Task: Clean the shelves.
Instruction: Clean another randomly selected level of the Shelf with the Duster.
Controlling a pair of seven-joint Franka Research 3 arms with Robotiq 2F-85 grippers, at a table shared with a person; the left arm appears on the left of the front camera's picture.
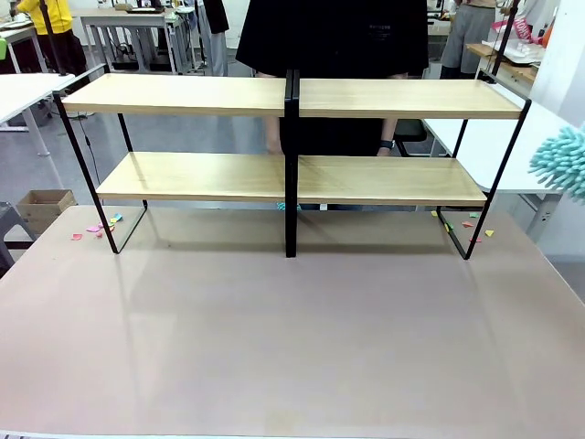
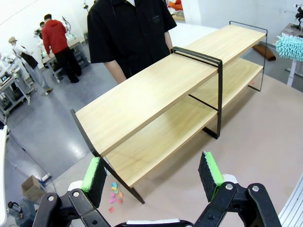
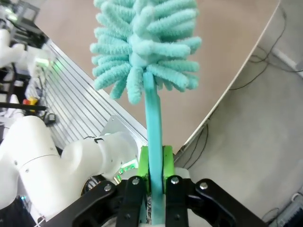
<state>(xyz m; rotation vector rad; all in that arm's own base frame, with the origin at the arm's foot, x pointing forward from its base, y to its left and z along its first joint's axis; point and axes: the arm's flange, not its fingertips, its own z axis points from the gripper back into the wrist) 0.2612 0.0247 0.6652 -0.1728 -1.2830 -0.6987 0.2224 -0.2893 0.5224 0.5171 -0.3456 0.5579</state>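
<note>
My right tool [image 3: 151, 163] gripped a teal duster [image 3: 142, 42] by its handle; my left tool [image 2: 154, 175] hung released above the surface [image 2: 265, 142], facing the shelves [image 2: 161, 94].

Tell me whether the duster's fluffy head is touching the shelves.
Apart. In the front view the duster hangs off the right end of the shelves, with a white table showing between its head and the black frame.

The left tool [image 2: 154, 177] hangs with pads spread wide; the right tool [image 3: 155, 163] is clamped tight.
</note>
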